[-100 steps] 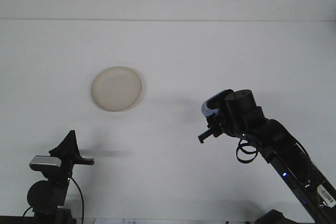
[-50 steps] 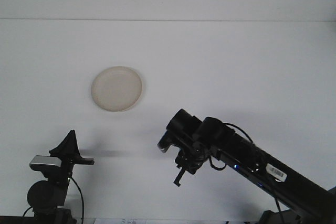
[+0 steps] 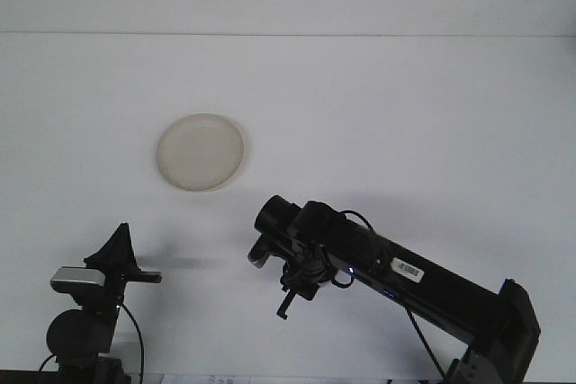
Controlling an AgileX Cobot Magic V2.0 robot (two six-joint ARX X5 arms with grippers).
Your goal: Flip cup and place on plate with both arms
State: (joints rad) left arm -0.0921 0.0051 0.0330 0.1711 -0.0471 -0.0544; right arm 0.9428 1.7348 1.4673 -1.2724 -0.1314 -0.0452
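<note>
Your right claw (image 3: 270, 249) reaches low across the white tabletop (image 3: 405, 114), toward the near middle. It is closed, but you cannot tell if it holds anything, because it is dark and turned away. No cup shows anywhere. The plate (image 3: 200, 152) sits empty, far and to the left. Your left claw (image 3: 121, 263) waits at the near left corner; it is closed too. Next you likely keep your right claw low near the middle and your left claw still. Nothing lies between them.
</note>
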